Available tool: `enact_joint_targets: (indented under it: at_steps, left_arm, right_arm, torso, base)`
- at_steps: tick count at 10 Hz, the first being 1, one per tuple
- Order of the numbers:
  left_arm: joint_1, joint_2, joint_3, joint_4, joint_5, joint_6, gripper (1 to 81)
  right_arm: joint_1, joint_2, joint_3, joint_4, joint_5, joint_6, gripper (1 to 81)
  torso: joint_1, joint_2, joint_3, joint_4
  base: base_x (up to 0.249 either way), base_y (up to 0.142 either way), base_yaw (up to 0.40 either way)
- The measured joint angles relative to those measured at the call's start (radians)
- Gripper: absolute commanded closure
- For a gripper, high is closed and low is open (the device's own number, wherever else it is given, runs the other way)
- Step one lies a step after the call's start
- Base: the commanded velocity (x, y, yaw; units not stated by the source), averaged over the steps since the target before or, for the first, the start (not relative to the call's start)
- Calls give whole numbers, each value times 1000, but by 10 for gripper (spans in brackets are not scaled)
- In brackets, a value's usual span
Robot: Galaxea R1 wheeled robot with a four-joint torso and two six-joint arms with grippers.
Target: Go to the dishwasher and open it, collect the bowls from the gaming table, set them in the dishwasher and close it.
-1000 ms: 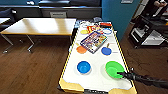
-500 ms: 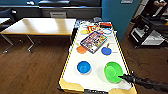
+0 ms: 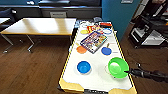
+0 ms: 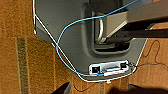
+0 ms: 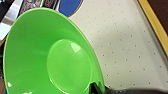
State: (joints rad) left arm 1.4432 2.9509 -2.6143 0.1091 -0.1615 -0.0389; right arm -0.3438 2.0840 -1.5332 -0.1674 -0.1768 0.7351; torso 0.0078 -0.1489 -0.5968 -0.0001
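The gaming table (image 3: 97,77), white-topped with a yellow rim, runs from the bottom centre of the head view away toward 12 o'clock, on a dark wood floor (image 3: 32,70); a plain wood-topped table (image 3: 40,26) stands at its 10 o'clock and a dark wheeled cart (image 3: 150,32) at its 2 o'clock. On the white top, a colourful rectangular game box (image 3: 93,41) lies tilted near the middle. The lime-green bowl (image 3: 118,67) sits at the 4 o'clock side of the top, tipped up off the surface, and the right gripper (image 3: 128,72) comes in from 3 o'clock with its dark claw clenched on the bowl's near rim; the right wrist view shows the same green bowl (image 5: 50,55) tilted above the dotted white surface, a finger (image 5: 96,88) clamped over its edge. The deep blue bowl (image 3: 84,67) rests at 9 o'clock of the green one, well apart. A blue table-tennis paddle lies at 11 o'clock of the green bowl, and an orange table-tennis paddle lies beside the box's near corner. The left wrist view looks down on the robot's grey base (image 4: 75,37) with a blue cable (image 4: 58,47) over carpet; the left claw's state cannot be told
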Motion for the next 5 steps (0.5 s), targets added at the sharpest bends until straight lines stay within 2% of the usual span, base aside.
enact_joint_targets:
  at_steps: [1,5]
  left_arm:
    - [0,7,0,0,-6,0,10]
    - [1,7,9,0,-11,0,10]
  right_arm:
    - [49,-52,66,-1,-46,1,811]
    - [71,-306,267,-63,-252,7,811]
  torso:
    - [0,0,0,0]
    - [0,0,0,0]
  base:
    - [0,0,0]
    - [0,0,0]
